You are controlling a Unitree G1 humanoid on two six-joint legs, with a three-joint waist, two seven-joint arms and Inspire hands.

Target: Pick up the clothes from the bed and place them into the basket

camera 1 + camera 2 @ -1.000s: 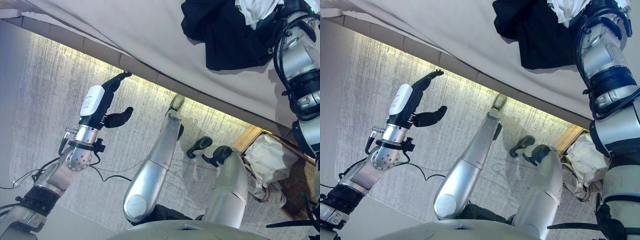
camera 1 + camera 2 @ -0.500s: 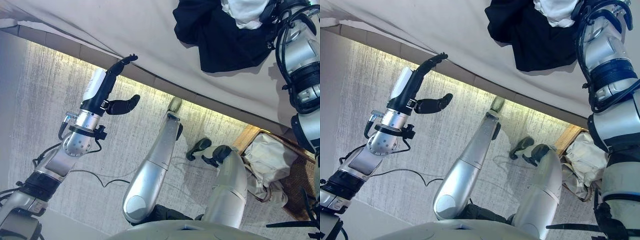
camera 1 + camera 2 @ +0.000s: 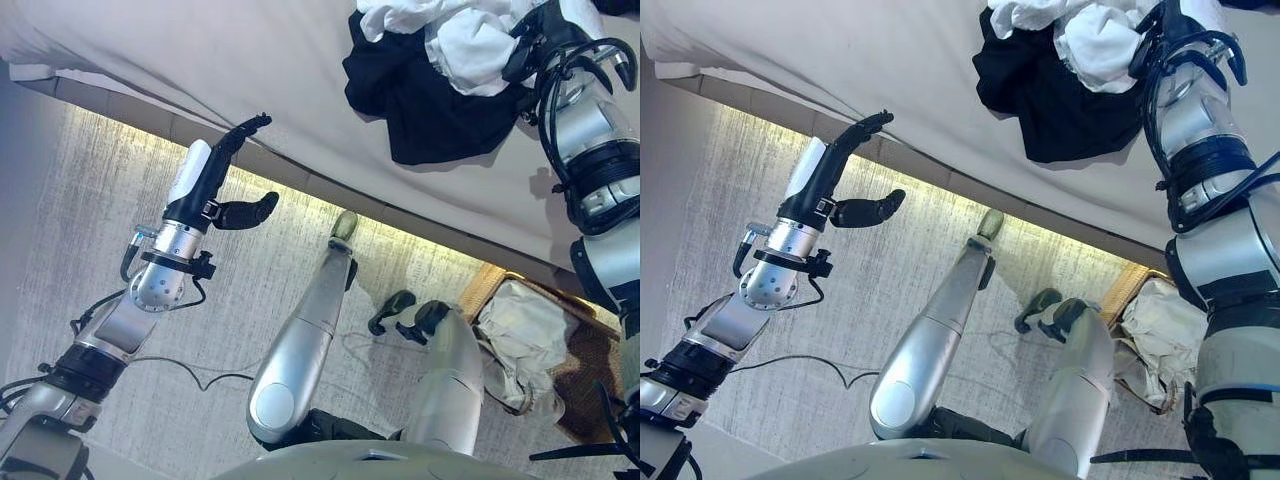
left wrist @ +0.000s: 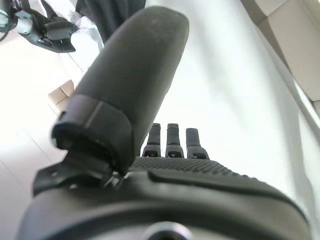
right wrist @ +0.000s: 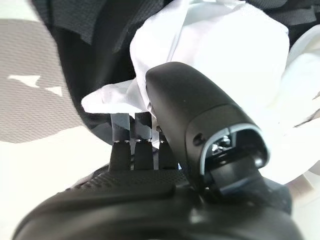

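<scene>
A pile of clothes lies on the bed's pale sheet [image 3: 250, 70] at the far right: a black garment [image 3: 420, 105] with a white garment [image 3: 465, 50] crumpled on top. My right hand [image 3: 535, 45] is pushed into this pile. In the right wrist view, the right hand [image 5: 150, 210] reaches under the white garment [image 5: 225, 50], with the black garment [image 5: 85, 55] beside it. My left hand [image 3: 205, 195] hangs open at the bed's near edge, far left of the pile, holding nothing. In its wrist view, the left hand [image 4: 175, 200] faces the bare sheet.
A woven basket [image 3: 588, 375] stands on the carpet at the lower right, below the bed's edge, with a pale cloth [image 3: 520, 335] in it. A lit strip runs along the bed's base. Grey carpet lies under the left arm.
The view has shifted, so more of the white garment shows. My left hand has risen a little higher above the bed's edge. The right hand stays in the pile.
</scene>
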